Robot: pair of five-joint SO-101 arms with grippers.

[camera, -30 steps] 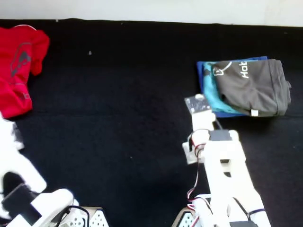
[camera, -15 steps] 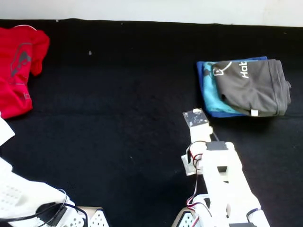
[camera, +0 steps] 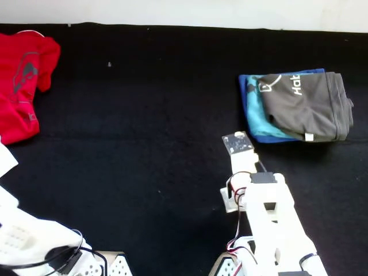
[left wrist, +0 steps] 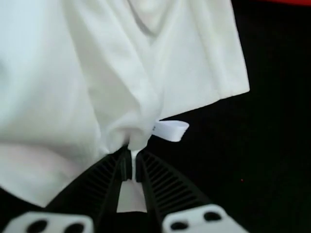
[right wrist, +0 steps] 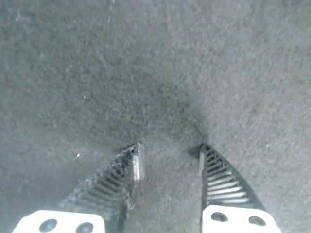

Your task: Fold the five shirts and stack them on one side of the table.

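Red shirt [camera: 20, 80]: unfolded, rumpled, far left corner of the table, one edge running out of view. Right side, a stack of three folded shirts: blue shirt [camera: 244, 92] on the bottom, teal shirt [camera: 259, 119] in the middle, dark grey shirt [camera: 305, 106] with white print on top, sitting slightly skewed. White shirt [left wrist: 97, 73]: bunched, lying on the table, a fold pinched in the left gripper [left wrist: 132, 155], small tag sticking out beside the pinch.

Overhead above table [camera: 144, 115], wrist cameras close, downward
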